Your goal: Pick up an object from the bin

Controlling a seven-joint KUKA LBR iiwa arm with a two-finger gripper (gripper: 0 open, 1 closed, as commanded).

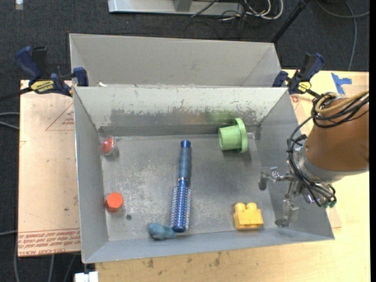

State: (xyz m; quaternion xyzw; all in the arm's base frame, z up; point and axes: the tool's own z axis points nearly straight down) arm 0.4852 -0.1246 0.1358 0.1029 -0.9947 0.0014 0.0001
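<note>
Gripper [274,198] of the KUKA arm hovers with jaws spread and empty, a yellow two-stud toy brick [248,215] lying just beside them, away from the arm, likely light, rigid, slick plastic best pinched across its flat side walls.

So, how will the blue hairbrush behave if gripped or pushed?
The blue hairbrush looks stiff, so it should lift whole. Being long, it would probably swivel if pushed at one end. Its bristled head may grip poorly.
</note>
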